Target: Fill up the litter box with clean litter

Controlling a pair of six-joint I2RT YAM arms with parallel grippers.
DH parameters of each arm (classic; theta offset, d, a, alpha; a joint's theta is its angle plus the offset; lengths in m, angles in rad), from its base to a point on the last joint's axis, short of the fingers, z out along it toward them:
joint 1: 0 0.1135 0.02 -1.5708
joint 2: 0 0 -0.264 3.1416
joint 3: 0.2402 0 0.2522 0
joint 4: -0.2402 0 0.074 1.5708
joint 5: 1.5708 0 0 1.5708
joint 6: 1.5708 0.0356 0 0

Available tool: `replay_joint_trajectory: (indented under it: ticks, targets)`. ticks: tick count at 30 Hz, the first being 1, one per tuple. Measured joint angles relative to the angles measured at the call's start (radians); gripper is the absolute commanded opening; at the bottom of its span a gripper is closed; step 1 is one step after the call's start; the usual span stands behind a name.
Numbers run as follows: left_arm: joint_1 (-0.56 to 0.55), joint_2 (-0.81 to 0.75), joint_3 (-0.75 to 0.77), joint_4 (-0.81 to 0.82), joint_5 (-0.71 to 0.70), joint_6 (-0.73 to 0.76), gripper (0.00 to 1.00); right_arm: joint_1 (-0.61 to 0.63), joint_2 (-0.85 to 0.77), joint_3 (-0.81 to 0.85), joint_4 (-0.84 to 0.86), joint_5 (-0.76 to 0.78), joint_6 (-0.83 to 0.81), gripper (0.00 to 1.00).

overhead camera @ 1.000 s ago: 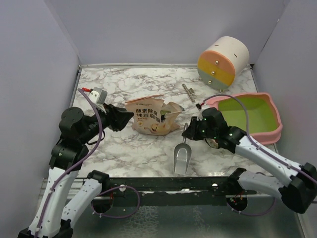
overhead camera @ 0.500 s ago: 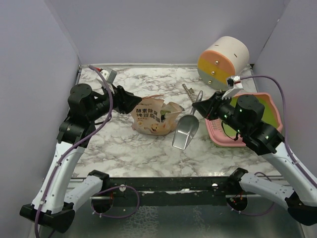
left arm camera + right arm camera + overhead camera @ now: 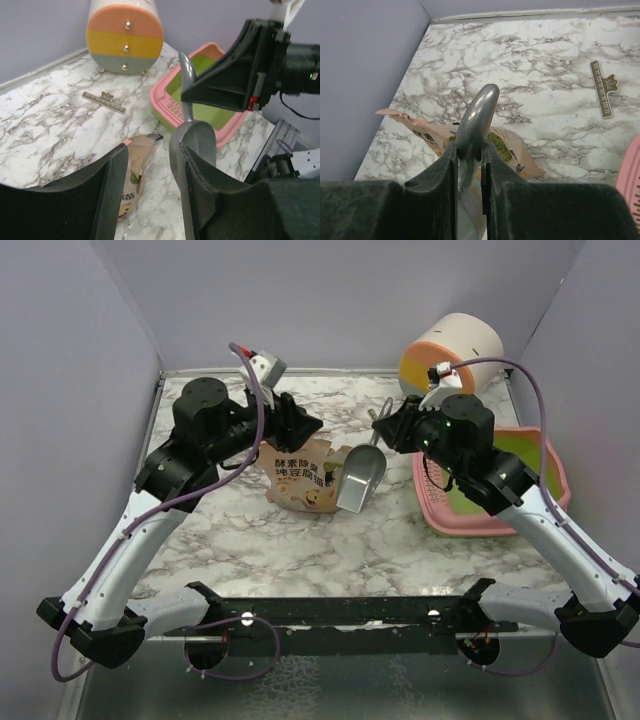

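Scoop (image 3: 360,480) 1 | bag (image 3: 300,485) 1 | litter box (image 3: 441,516) 1 | drum (image 3: 447,344) 1

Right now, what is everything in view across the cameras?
litter box: one, pink with lime-green inside, table's right side
paper bag: one, tan, table centre, mouth open
clean litter: some granules, greenish, inside the bag's mouth
scoop: one, silver, over the bag
drum: one, cream with orange, yellow, grey bands, back right
toothed strip: one, dark, lying near the drum
table: one, white marble, under everything
left gripper: one, black, open above the bag
right gripper: one, black, shut on the scoop's handle
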Motion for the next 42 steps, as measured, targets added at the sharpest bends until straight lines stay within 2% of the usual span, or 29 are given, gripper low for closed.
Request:
replay_joint_trajectory:
  ticks: [4, 9, 16, 27, 30, 33, 38, 42]
  targets:
    - [-0.125, 0.026, -0.029, -0.021, -0.094, 0.045, 0.46, 0.0, 0.059, 0.053, 0.005, 0.014, -0.021, 0.01]
    - [-0.279, -0.001, -0.182, -0.041, -0.222, 0.055, 0.46, 0.0, 0.132, 0.124, 0.009, 0.014, -0.033, 0.01]
    - [-0.325, -0.084, -0.303, -0.041, -0.364, 0.023, 0.46, -0.002, 0.137, 0.133, 0.01, 0.002, -0.032, 0.01]
    - [-0.495, -0.04, -0.343, 0.101, -0.598, 0.021, 0.45, -0.002, 0.099, 0.119, 0.01, -0.031, -0.024, 0.01]
    - [-0.507, -0.035, -0.374, 0.144, -0.669, 0.027, 0.4, -0.002, 0.087, 0.119, 0.01, -0.04, -0.022, 0.01]
    - [-0.511, -0.035, -0.407, 0.175, -0.734, 0.027, 0.3, -0.005, 0.075, 0.118, 0.01, -0.047, -0.019, 0.01]
    - [-0.516, -0.04, -0.465, 0.254, -0.82, 0.032, 0.07, -0.005, 0.043, 0.09, 0.008, -0.072, -0.01, 0.01]
    - [-0.52, -0.065, -0.501, 0.283, -0.845, 0.056, 0.0, -0.006, 0.003, 0.043, 0.008, -0.095, 0.002, 0.01]
